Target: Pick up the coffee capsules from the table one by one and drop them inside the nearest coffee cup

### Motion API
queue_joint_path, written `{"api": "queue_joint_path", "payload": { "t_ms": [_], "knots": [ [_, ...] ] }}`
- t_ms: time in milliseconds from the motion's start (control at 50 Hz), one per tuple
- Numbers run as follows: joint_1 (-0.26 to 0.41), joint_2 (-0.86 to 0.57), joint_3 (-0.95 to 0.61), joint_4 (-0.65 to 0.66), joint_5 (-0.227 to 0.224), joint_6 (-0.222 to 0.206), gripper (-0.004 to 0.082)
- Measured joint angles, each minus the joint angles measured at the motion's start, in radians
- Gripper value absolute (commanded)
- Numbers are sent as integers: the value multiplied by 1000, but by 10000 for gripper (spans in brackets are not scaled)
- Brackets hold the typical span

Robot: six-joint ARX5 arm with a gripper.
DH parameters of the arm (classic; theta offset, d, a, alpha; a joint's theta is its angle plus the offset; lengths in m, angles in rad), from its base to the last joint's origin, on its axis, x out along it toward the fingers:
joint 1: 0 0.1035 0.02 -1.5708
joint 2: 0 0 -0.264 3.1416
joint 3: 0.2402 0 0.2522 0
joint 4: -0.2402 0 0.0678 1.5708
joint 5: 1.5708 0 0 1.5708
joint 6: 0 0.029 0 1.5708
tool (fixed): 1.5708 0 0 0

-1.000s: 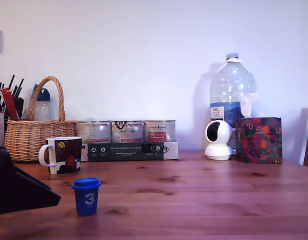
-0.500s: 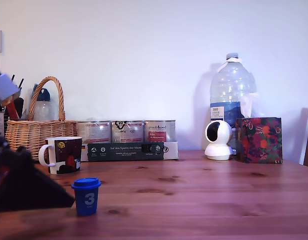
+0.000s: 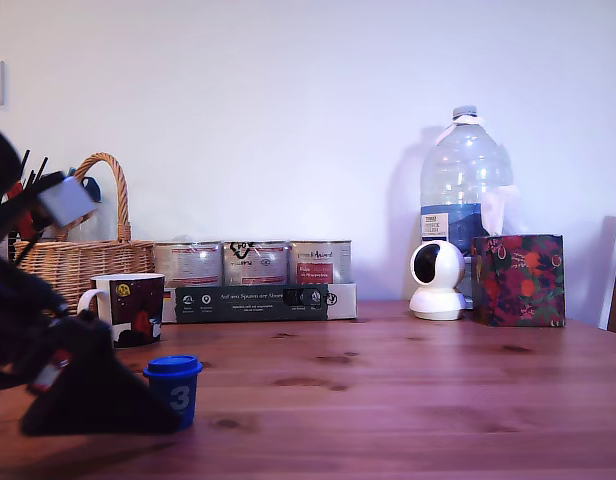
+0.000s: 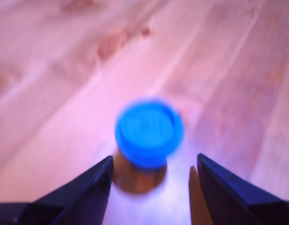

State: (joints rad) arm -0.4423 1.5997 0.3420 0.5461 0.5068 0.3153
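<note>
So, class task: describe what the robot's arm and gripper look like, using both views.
In the wrist view, the gripper shows two dark, nearly black fingers, wedge-shaped and tapering to points, with a slight blue sheen. In the exterior view, the arm is a blurred black bulk with a pale grey-white block near its top and a small red-and-white marking lower down. No cables are clearly visible.

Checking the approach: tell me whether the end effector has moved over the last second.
Yes. The end effector has moved toward the exterior view's right, reaching the blue capsule.
</note>
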Motion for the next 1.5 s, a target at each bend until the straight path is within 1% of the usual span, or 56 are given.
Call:
{"api": "queue_joint_path", "payload": {
  "t_ms": [180,400,460,660,780,840,1040,1180,1280,1420,1500],
  "knots": [
    [-10,47,32,3,-7,2,495],
    [-10,47,34,3,-10,3,491],
    [-10,47,34,3,-10,3,456],
    [-10,47,35,2,-18,3,234],
    [-10,47,35,2,-18,3,176],
    [-10,47,35,2,-18,3,161],
    [-10,47,35,2,-19,2,160],
    [-10,23,35,-12,-38,2,160],
    [-8,-37,35,-18,-45,2,160],
    [9,-158,35,-15,-47,1,160],
    [23,-219,35,-19,-67,-6,160]
  ]
}}
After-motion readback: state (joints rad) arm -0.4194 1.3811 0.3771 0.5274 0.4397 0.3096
